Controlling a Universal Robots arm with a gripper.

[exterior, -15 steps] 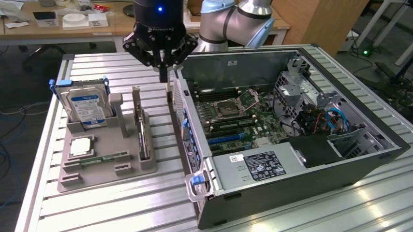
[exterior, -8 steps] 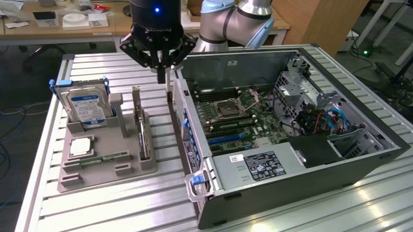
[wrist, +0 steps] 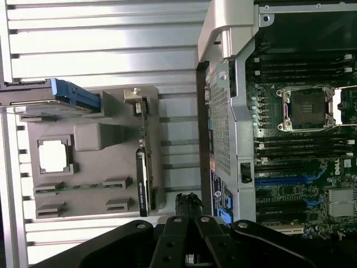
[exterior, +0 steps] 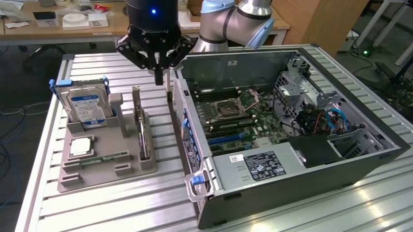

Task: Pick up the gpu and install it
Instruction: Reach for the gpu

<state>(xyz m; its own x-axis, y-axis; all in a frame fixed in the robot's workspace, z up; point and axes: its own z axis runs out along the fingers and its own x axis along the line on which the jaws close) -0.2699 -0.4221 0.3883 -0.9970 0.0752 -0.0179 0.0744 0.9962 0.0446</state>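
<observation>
While hanging between gpu (exterior: 139,126) and computer case (exterior: 361,164), hand (exterior: 158,77) is closed, empty.

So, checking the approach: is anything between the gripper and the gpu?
Nothing visible. The gripper hangs above the gap between the tray and the computer case; the gpu stands on edge in the tray, its top edge uncovered.
</observation>
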